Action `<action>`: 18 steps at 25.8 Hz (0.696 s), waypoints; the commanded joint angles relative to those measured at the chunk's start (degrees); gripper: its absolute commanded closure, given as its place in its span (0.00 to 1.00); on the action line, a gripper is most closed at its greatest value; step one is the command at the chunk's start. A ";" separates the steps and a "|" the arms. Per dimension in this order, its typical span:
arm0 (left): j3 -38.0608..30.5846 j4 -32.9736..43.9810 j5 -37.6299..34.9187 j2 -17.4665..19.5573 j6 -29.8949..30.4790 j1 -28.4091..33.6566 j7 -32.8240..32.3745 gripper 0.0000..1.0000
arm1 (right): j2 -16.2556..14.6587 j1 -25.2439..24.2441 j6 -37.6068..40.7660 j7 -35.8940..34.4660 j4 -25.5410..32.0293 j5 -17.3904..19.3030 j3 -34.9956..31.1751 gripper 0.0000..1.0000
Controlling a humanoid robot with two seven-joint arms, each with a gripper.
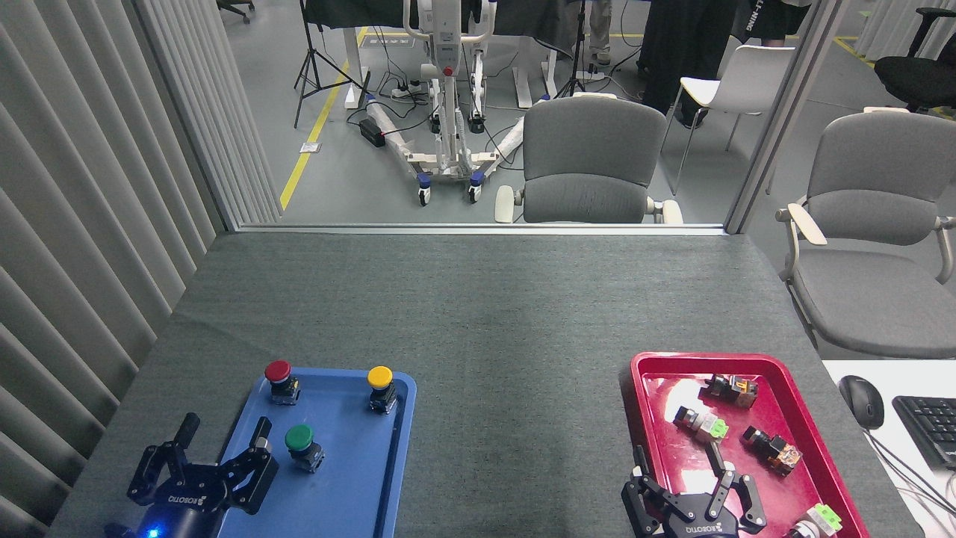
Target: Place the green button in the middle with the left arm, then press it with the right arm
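Note:
The green button point(301, 443) stands upright in the blue tray point(351, 478), near its left middle. My left gripper point(224, 432) is open at the tray's left edge, its fingers pointing up the table. Its right finger is just left of the button and apart from it. A blue light glows at its wrist. My right gripper point(678, 459) is open over the near end of the red tray point(650, 373), holding nothing. The middle point(515, 388) is bare dark grey cloth between the two trays.
A red-capped button point(280, 379) and a yellow-capped button point(381, 386) stand at the blue tray's far end. Several small switch parts point(702, 424) lie in the red tray. A mouse point(861, 400) and a keyboard point(930, 426) are at the right.

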State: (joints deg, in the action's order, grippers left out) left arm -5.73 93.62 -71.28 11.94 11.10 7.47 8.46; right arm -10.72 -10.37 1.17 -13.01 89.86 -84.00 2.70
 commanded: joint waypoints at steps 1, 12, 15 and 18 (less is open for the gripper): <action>-0.08 -0.19 0.17 0.19 0.59 0.00 -0.11 0.00 | 0.44 0.53 0.85 0.44 -0.04 -0.02 0.11 0.01; -0.08 -1.25 0.17 0.98 2.53 -0.09 0.42 0.00 | 2.37 0.27 -0.56 0.44 -0.65 -0.11 -0.24 0.01; 0.01 -1.86 0.00 0.81 2.53 -0.09 0.42 0.00 | 2.28 0.09 -1.35 0.44 -1.00 -0.02 -0.24 0.01; 0.01 -1.95 -0.09 0.63 2.53 -0.09 0.42 0.00 | 2.19 0.18 -1.44 0.35 -2.06 -0.11 -0.33 0.01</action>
State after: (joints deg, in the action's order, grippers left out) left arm -5.73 91.91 -71.25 12.71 13.63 7.39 8.84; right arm -8.45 -10.22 0.02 -12.52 88.53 -84.09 2.45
